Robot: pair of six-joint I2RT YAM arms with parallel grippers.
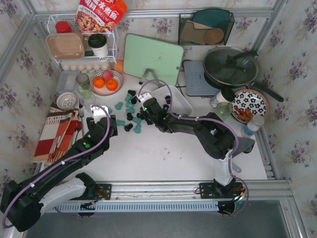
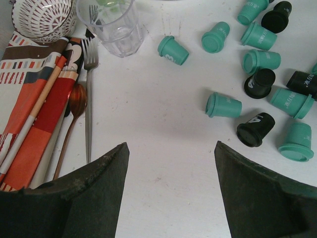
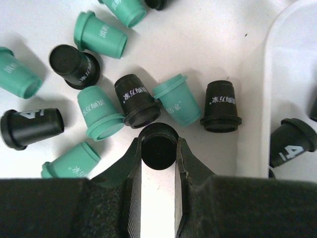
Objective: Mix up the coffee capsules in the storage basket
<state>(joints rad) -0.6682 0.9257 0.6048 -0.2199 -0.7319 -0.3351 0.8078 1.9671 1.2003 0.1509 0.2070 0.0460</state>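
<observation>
Several teal and black coffee capsules (image 1: 130, 105) lie scattered on the white table, left of the white storage basket (image 1: 179, 102). My right gripper (image 3: 158, 149) is down among them, shut on one upright black capsule (image 3: 157, 141), its fingers pressing both sides. Beside it lie a black capsule (image 3: 137, 100) and a teal one (image 3: 177, 105). The basket's rim (image 3: 270, 89) curves along the right edge, with a black capsule (image 3: 292, 143) inside. My left gripper (image 2: 171, 148) hangs open over bare table, capsules (image 2: 223, 105) ahead to its right. Seen from above, it (image 1: 100, 115) is left of the pile.
A clear glass (image 2: 113, 24), a fork (image 2: 89, 94), a copper spoon (image 2: 74, 106) and a striped cloth (image 2: 29, 104) lie left of the left gripper. A bowl of oranges (image 1: 106, 82), a green cutting board (image 1: 152, 58), a pan (image 1: 231, 67) and a patterned plate (image 1: 250, 105) ring the back.
</observation>
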